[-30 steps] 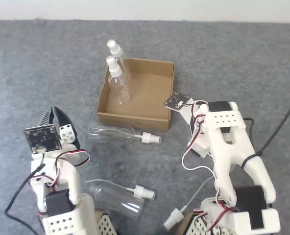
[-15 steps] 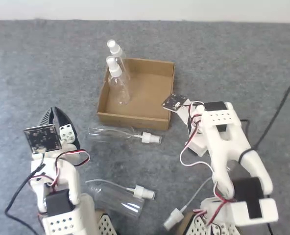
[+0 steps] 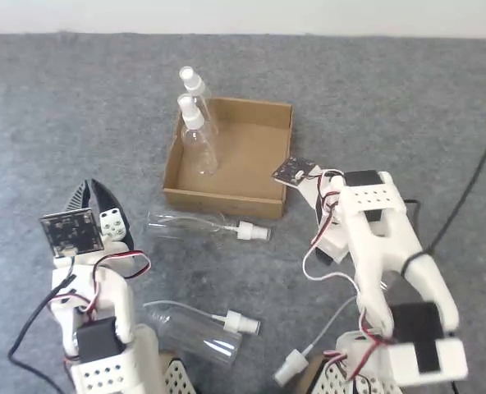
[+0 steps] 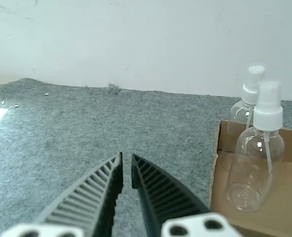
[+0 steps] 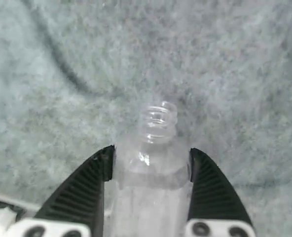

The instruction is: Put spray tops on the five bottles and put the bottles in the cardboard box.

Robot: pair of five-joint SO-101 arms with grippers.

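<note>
Within right pincer, seemingly snug, bottle

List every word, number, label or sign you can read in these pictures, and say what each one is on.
No readable text.
Cardboard box: plain, no print showing.
Open bottle in the right tool: clear, no label.
Capped bottle standing in the box: clear, no label.
Circuit board on the left arm: any marks are too small to read.

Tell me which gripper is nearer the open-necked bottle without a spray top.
Right. The right gripper has the open-necked bottle between its fingers; the left gripper is off left of the cardboard box.
</note>
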